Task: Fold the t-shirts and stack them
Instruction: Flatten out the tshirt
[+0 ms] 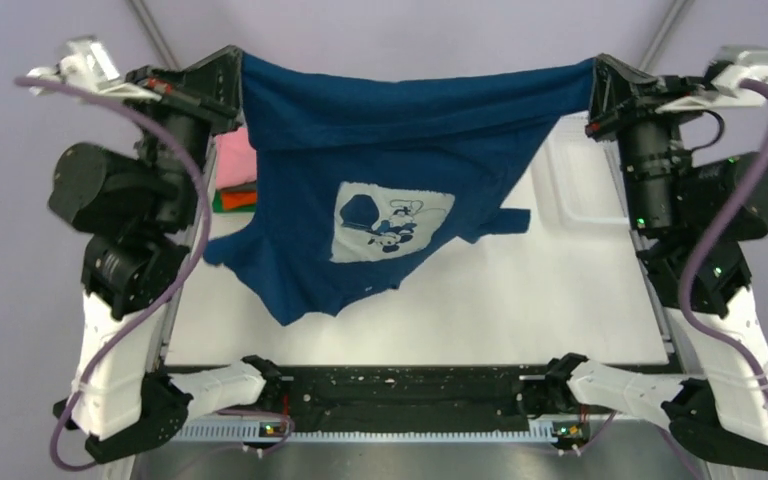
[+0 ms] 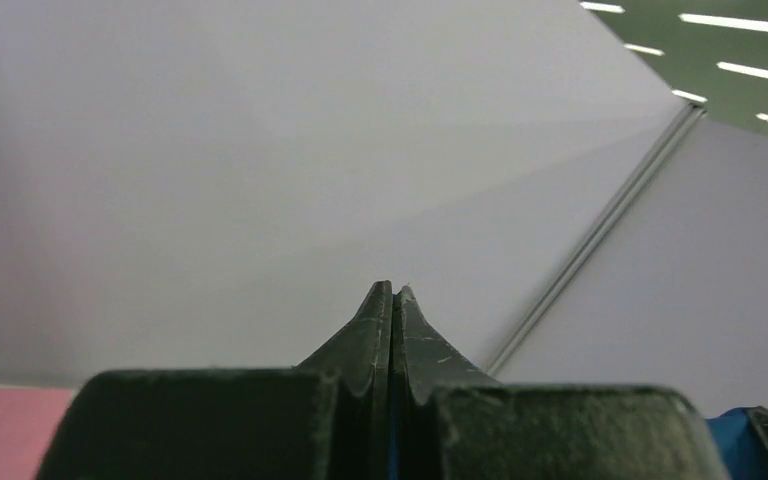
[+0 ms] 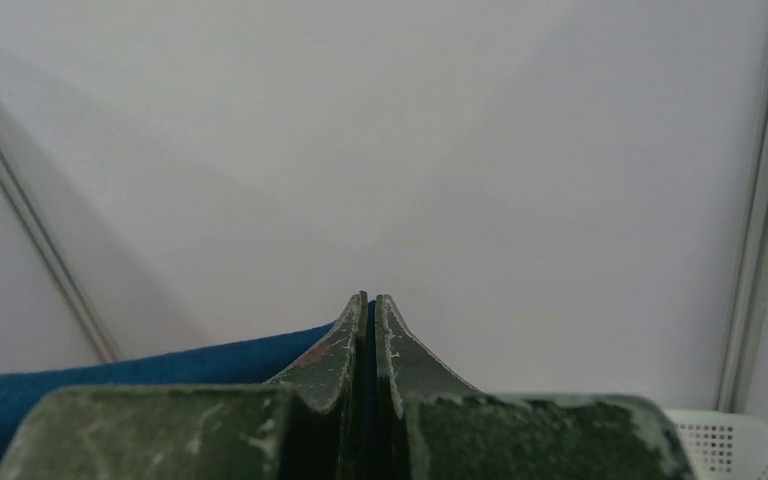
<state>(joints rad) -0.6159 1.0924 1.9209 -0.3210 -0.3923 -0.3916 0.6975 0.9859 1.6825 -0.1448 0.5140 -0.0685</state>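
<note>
The navy blue t-shirt (image 1: 360,170) with a white chest print hangs in the air, stretched between my two raised grippers. My left gripper (image 1: 234,72) is shut on its left top corner. My right gripper (image 1: 598,75) is shut on its right top corner. In the left wrist view the gripper (image 2: 393,290) is pressed shut with a thin line of blue cloth between the jaws. In the right wrist view the gripper (image 3: 369,300) is shut, and blue cloth (image 3: 110,380) runs off to the left. A stack of folded shirts, pink (image 1: 236,160) over orange and green, lies behind the hanging shirt at left.
A white plastic mesh basket (image 1: 585,170) stands at the back right of the white table (image 1: 520,310); its corner shows in the right wrist view (image 3: 730,440). Purple cables loop beside both arms. Grey walls surround the table.
</note>
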